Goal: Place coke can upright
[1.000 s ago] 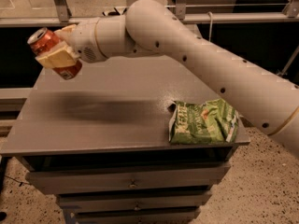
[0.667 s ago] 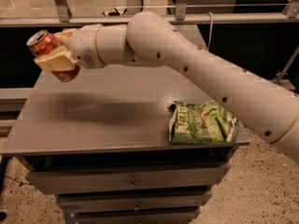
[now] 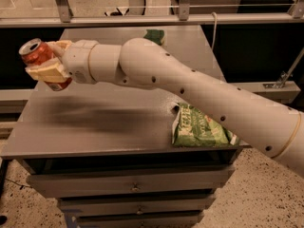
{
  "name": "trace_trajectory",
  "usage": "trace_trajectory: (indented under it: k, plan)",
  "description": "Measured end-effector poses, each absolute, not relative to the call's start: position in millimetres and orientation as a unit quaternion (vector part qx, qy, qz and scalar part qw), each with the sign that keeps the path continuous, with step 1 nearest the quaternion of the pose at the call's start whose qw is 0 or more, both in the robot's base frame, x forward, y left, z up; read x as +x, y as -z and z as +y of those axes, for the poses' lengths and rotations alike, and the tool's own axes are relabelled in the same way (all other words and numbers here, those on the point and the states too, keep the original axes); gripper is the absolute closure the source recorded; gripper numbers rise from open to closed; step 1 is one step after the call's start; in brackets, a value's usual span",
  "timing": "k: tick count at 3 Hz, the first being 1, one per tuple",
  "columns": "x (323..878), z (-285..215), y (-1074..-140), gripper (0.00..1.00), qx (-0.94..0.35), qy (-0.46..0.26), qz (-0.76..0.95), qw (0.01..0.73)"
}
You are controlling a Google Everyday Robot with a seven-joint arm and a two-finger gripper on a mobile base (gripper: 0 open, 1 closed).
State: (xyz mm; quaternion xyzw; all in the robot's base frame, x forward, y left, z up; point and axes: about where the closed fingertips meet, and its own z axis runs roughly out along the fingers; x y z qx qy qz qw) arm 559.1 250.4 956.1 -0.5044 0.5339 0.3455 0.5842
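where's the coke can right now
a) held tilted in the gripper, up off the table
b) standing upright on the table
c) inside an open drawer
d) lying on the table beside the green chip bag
a: the gripper is clamped on the coke can at the left of the view, clear of the table, with the can's silver top tilted up and to the left, far from the chip bag.

My end effector (image 3: 46,60), clamped on the coke can (image 3: 37,52), hangs above the left edge of the bench (image 3: 95,127). Under it, the left and middle of the bench are open surface. A chip bag (image 3: 199,129) blocks the front right corner, and a sponge (image 3: 154,36) sits near the far edge.
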Motion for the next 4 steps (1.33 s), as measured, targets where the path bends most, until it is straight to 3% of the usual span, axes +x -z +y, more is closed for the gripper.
trace_trajectory:
  k: [4]
  plan:
    - [552,269,-908,1.00,-0.457,-0.351,0.543,0.610]
